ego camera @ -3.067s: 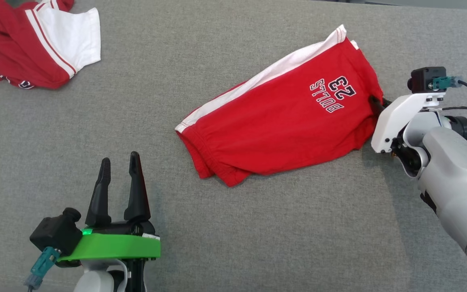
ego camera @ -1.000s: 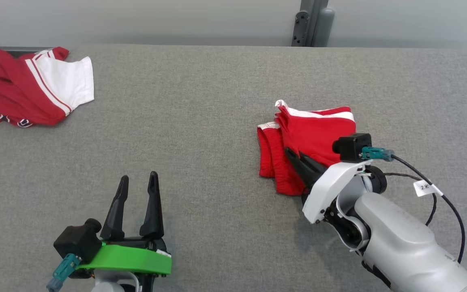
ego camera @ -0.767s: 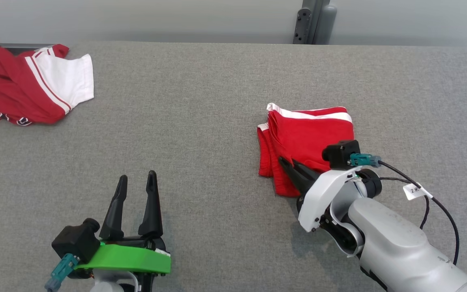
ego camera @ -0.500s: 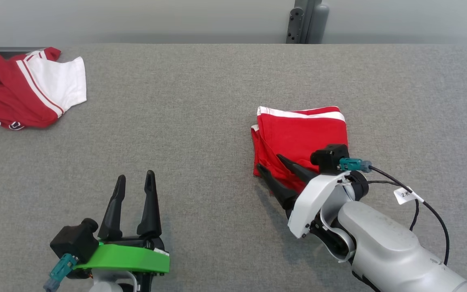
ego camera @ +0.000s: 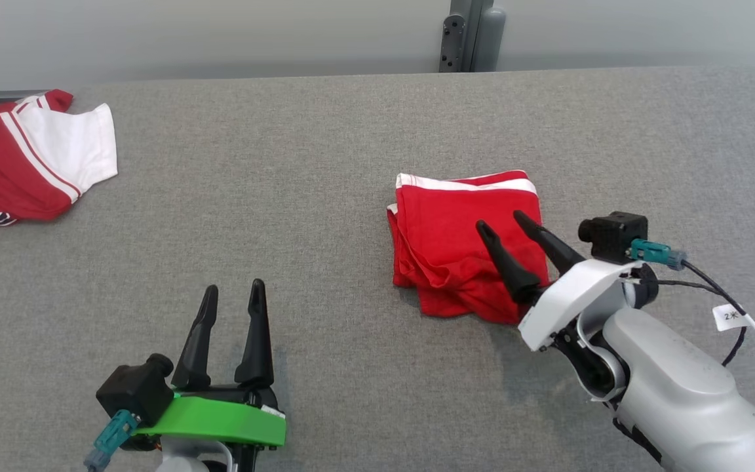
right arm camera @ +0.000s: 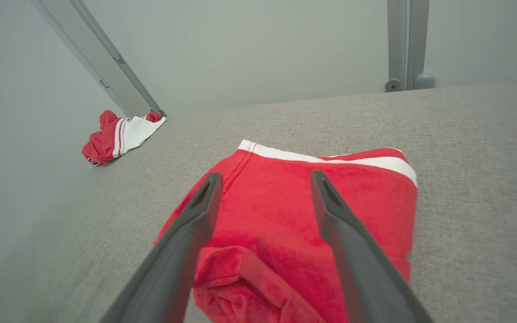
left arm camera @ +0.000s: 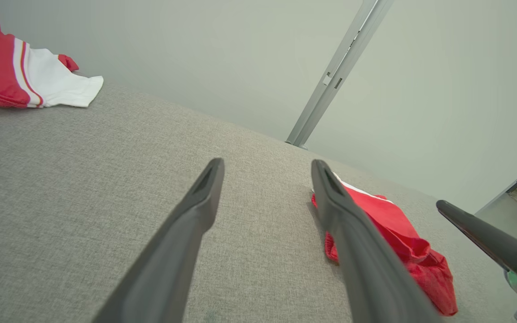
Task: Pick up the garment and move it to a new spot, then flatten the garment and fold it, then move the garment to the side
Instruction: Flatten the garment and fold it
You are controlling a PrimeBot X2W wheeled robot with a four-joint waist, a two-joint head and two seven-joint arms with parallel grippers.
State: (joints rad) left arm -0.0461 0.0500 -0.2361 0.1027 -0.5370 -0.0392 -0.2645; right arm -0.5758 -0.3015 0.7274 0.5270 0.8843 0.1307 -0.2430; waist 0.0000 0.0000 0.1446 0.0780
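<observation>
The garment is a pair of red shorts with a white stripe along its far edge, folded into a small square on the grey table. My right gripper hovers over its near right part, open, with nothing between the fingers. The right wrist view looks down on the same garment between and under the spread fingers of the right gripper. My left gripper stands open at the lower left, well away from the cloth. In the left wrist view the garment lies to the right, behind the right finger.
A second red and white garment lies crumpled at the table's far left corner. A grey post rises behind the table's back edge. Bare grey table stretches between the two garments.
My right gripper has opened and let go of the garment, then lifted back to the right. The garment now lies folded and still. The camera has shifted a little to the right.
</observation>
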